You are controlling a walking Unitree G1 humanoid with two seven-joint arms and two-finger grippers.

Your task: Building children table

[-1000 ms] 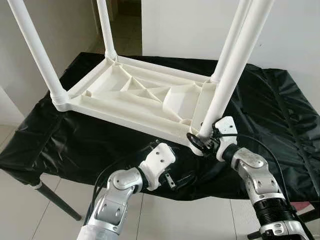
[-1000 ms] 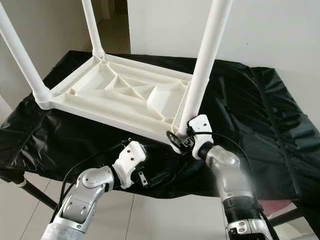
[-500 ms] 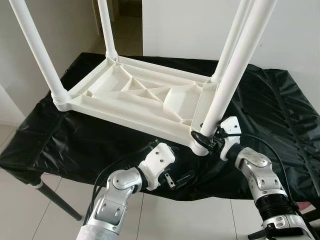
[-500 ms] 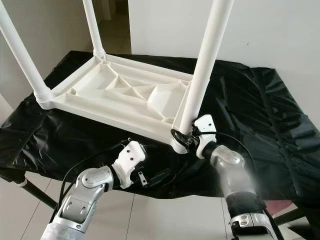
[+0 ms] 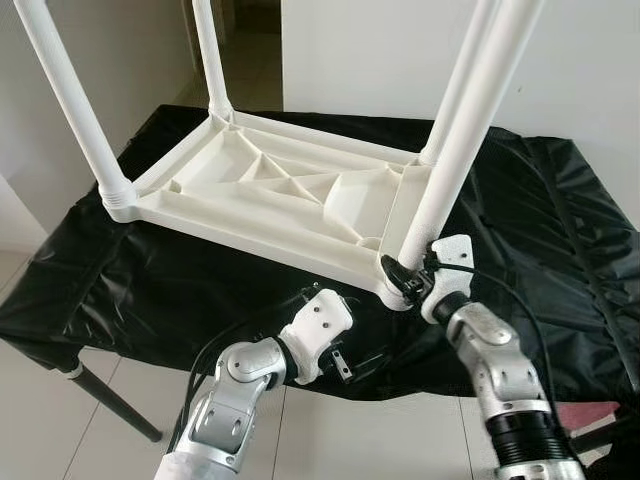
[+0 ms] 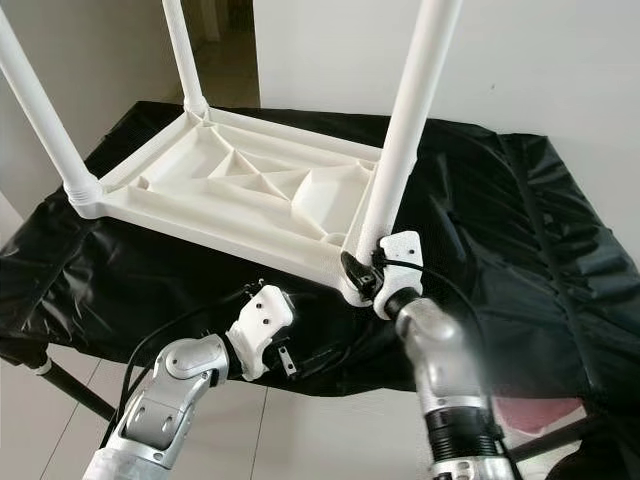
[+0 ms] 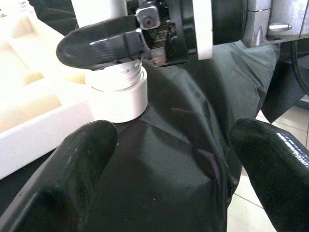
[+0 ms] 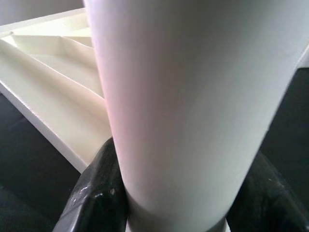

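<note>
While right gripper (image 5: 400, 279) pinches leg (image 5: 455, 150) (top cropped), left gripper (image 7: 169, 159) gapes.

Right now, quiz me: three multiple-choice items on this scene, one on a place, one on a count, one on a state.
1. Where does the right gripper sit?
A. at the base of the near-right leg
B. on the far-left leg
C. under the black cloth

2. How many legs stand up from the upturned white table?
A. two
B. three
C. four

3. How is the left gripper?
A. shut on a leg
B. open, holding nothing
C. shut on the cloth

Answers: 1 A, its fingers flank that leg just above the socket. 2 C, one rises at each corner. 3 B, the left wrist view shows its fingers apart over the black cloth.
</note>
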